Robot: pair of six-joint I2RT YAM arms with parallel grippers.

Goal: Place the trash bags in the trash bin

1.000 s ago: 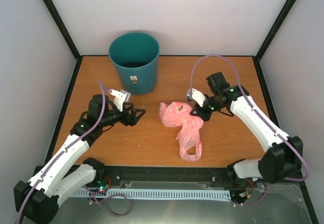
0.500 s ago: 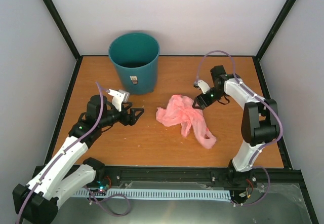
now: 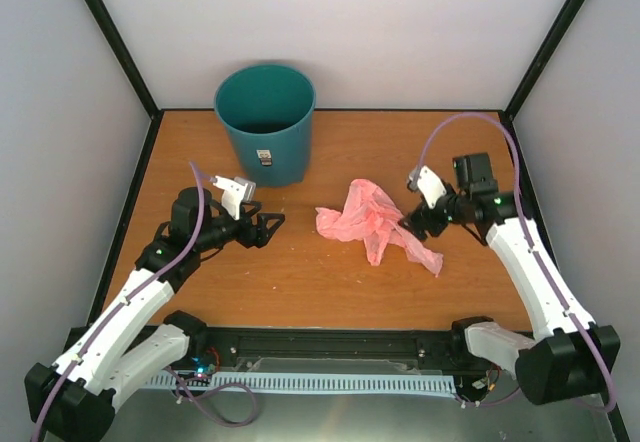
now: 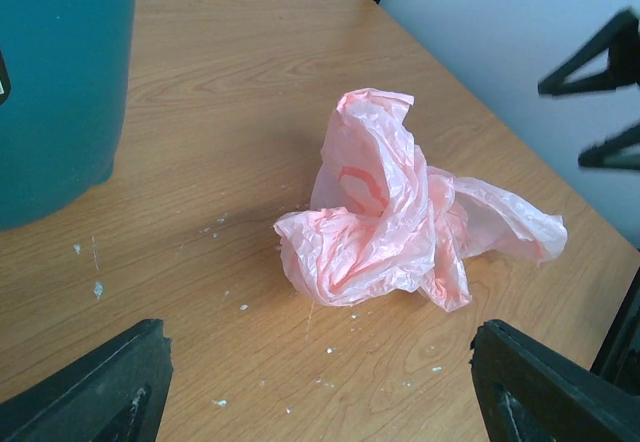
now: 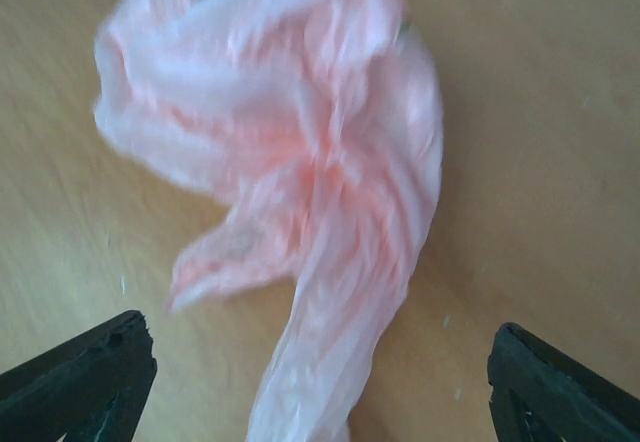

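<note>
The crumpled pink trash bag (image 3: 370,220) lies on the wooden table, right of centre, with a loose tail trailing toward the front right. It shows large in the left wrist view (image 4: 390,212) and blurred in the right wrist view (image 5: 300,182). My right gripper (image 3: 411,224) hangs open just right of the bag. The tail runs under and between its spread fingers (image 5: 100,367) without being pinched. My left gripper (image 3: 275,224) is open and empty, pointing at the bag from the left with a gap between them (image 4: 320,362). The teal trash bin (image 3: 265,122) stands upright at the back left (image 4: 55,82).
Black frame posts stand at the back corners, and the enclosure's white walls close the table's sides. Small white crumbs (image 4: 230,307) dot the wood between the left gripper and the bag. The right gripper's black fingers (image 4: 600,92) show beyond the bag in the left wrist view.
My right gripper went from shut on the bag to open and let it go. The right arm swung to the right, and the bag shifted right on the table. The left arm stayed still.
</note>
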